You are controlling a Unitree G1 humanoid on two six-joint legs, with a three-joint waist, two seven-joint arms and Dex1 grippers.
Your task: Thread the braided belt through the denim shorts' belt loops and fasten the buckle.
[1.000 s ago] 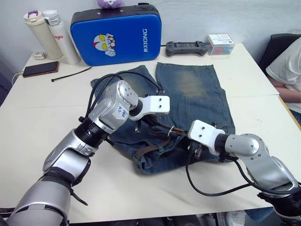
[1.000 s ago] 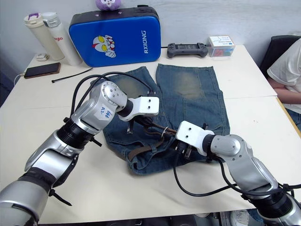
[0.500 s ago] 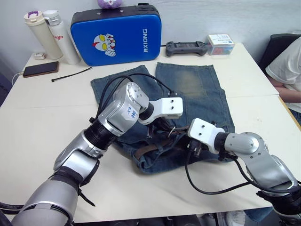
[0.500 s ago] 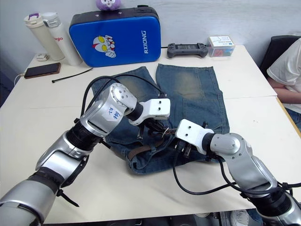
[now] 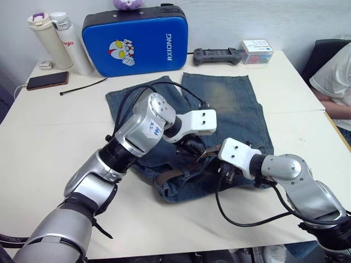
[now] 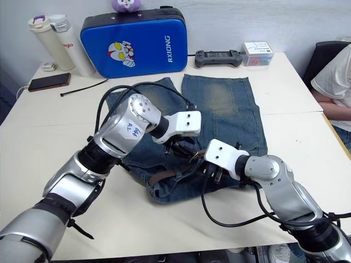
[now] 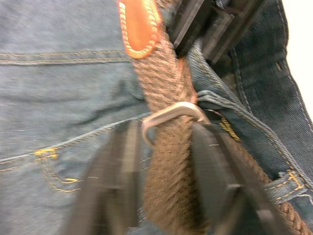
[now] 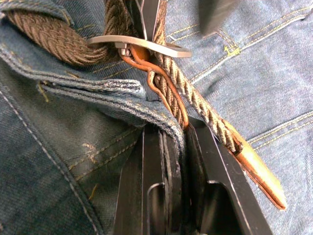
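Observation:
The denim shorts (image 5: 230,104) lie flat on the table with the waistband toward me. The braided belt (image 5: 169,175) runs along the waistband, and its tan leather tip (image 7: 139,24) lies past the silver buckle (image 7: 171,111). My left gripper (image 5: 192,147) hovers over the waistband middle. It is open, with a finger on each side of the belt just behind the buckle. My right gripper (image 5: 227,172) is close beside it and shut on the shorts' waistband edge (image 8: 146,105) next to the buckle (image 8: 137,43).
A blue case (image 5: 136,38), two bottles (image 5: 60,41), a phone (image 5: 48,80) and a black cable tie (image 5: 82,86) sit at the back left. A controller (image 5: 216,55) and a small box (image 5: 256,51) are at the back right. A person (image 5: 334,82) sits at the right edge.
My left arm has moved right along the waistband toward the right gripper, and its fingers have spread apart. The right arm has stayed put.

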